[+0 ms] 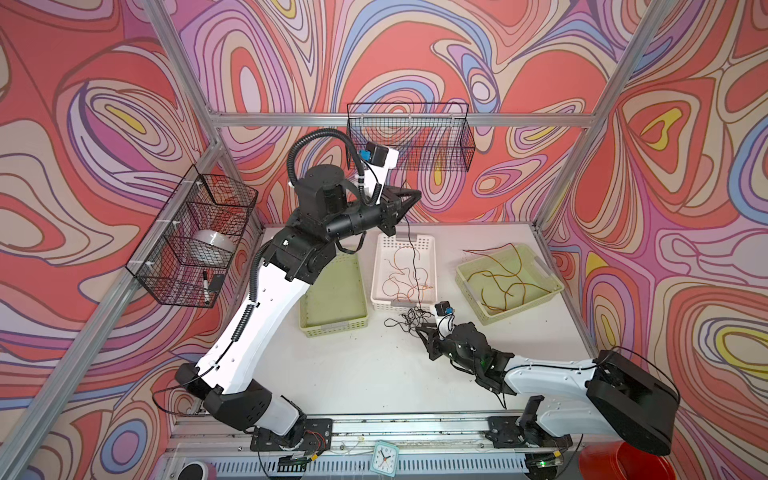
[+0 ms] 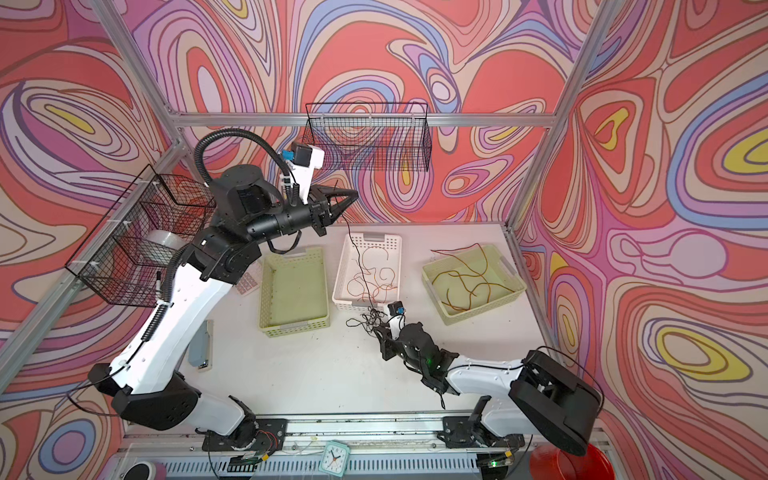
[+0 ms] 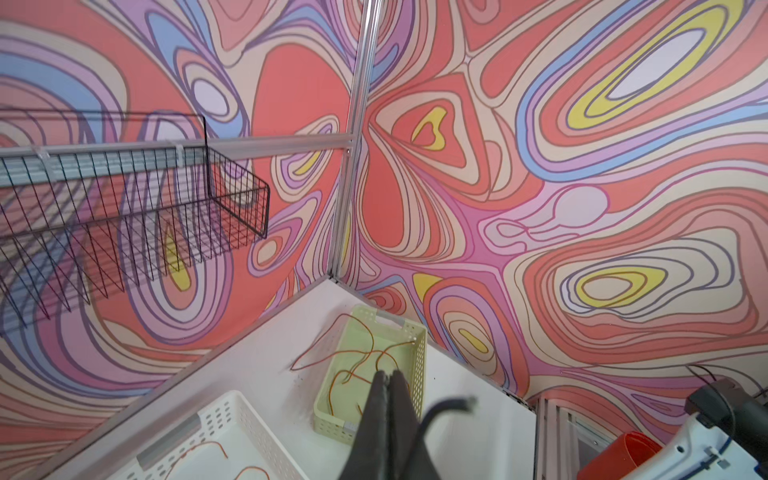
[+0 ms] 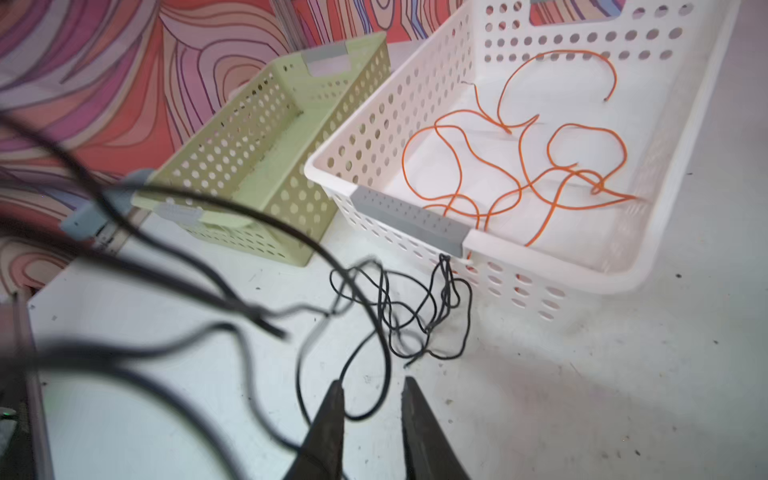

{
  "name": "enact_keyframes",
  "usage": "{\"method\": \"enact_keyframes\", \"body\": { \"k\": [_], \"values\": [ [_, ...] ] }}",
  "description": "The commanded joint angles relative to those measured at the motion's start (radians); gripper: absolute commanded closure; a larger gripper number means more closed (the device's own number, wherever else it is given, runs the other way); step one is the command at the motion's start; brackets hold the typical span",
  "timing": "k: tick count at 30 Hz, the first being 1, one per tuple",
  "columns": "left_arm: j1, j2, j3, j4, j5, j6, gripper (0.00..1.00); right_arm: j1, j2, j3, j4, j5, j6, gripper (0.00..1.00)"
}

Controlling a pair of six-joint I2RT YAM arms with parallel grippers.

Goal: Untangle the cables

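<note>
Thin orange wires point(image 4: 519, 183) sorted; I am holding one thin black cable point(image 1: 414, 257) above the knotted black tangle point(image 4: 415, 316), left gripper point(image 3: 388, 378) clamped on it (right gripper point(image 4: 372, 386) gaping).

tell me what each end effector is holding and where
Left end effector: black cable, pinched near one end. Right end effector: nothing, jaws apart.

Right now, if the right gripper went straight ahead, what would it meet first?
Probably the black cable tangle, lying just ahead of the right gripper; the white basket sits beyond it.

White-shelled arms point(image 1: 266, 316), black joints point(image 1: 241, 403), corrugated black hose point(image 1: 320, 131).
</note>
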Motion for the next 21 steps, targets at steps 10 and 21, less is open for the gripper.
{"method": "enact_keyframes", "body": {
  "k": [10, 21],
  "values": [
    [0.009, -0.01, 0.013, -0.002, 0.034, 0.017, 1.0, -0.003, -0.126, 0.026, -0.088, -0.035, -0.064, 0.41],
    [0.009, -0.026, -0.043, 0.027, 0.067, -0.011, 1.0, -0.002, -0.298, 0.286, -0.357, -0.098, -0.225, 0.25]
  ]
}}
